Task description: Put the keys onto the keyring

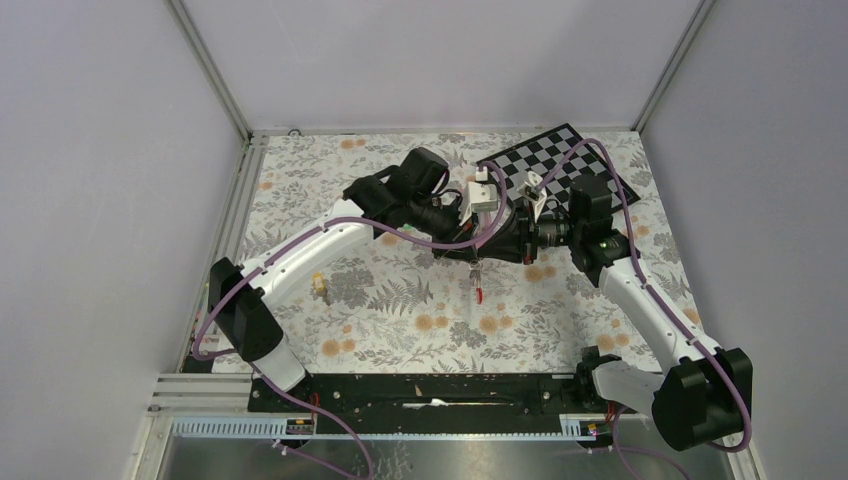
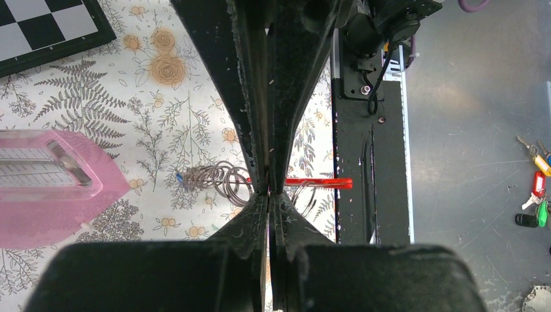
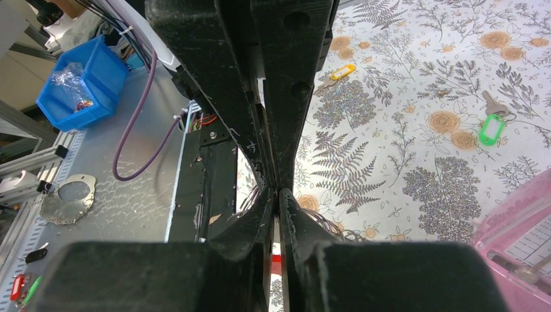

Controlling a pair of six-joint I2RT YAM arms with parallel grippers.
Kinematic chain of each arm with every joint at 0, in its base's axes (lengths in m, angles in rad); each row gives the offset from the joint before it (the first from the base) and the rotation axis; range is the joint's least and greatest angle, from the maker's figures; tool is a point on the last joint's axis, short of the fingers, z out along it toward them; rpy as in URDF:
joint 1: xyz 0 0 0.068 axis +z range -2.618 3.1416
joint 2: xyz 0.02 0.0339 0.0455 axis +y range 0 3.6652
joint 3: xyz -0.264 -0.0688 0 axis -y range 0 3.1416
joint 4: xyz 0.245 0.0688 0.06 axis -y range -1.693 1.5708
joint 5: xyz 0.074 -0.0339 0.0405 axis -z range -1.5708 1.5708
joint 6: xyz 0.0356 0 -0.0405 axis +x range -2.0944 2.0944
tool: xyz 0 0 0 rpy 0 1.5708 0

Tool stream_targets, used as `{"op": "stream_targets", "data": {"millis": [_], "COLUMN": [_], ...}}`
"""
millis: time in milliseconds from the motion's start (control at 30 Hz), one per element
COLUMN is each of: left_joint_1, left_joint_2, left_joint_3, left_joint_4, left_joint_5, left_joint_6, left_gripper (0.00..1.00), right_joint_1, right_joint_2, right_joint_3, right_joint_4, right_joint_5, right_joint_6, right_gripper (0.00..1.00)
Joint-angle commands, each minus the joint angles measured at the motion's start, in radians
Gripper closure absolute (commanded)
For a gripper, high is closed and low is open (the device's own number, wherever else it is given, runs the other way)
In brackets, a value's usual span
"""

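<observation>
Above the middle of the tabletop [image 1: 400,320], my left fingers [image 2: 247,130] are clenched on the wire loops of the keyring [image 2: 318,183], holding it up so a key [image 3: 490,120] can slide on. My right fingers [image 3: 292,130] look almost shut, but on what I cannot tell.

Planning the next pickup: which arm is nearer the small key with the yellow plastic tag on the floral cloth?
Left. The left arm passes just beside the key with the yellow tag with its white link; the right arm is well away, on the opposite side.
</observation>
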Motion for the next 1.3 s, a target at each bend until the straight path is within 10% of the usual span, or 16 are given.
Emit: {"op": "stream_targets", "data": {"millis": [0, 133, 367, 533, 1267], "left_joint_1": [-0.005, 0.003, 0.123, 0.160, 0.211], "left_joint_2": [-0.016, -0.038, -0.159, -0.193, -0.174], "left_joint_3": [0.043, 0.015, -0.206, -0.297, -0.340], "left_joint_4": [0.048, 0.066, 0.360, 0.588, 0.828], "left_joint_5": [0.008, 0.036, 0.259, 0.312, 0.370], "left_joint_6": [-0.007, -0.004, -0.136, -0.285, -0.467], "left_gripper": [1.00, 1.00, 0.68, 0.59, 0.66], "right_joint_1": [0.009, -0.001, -0.036, -0.037, -0.041], "right_joint_2": [-0.002, 0.000, 0.026, 0.048, 0.031], "right_joint_3": [0.001, 0.025, -0.034, -0.058, -0.123], "right_joint_4": [0.022, 0.045, 0.644, 0.777, 0.880], "right_joint_5": [-0.002, 0.008, -0.024, -0.006, -0.005], "right_joint_6": [-0.004, 0.036, 0.596, 0.696, 0.746], "right_gripper": [0.94, 1.00, 1.00, 1.00, 1.00]}}
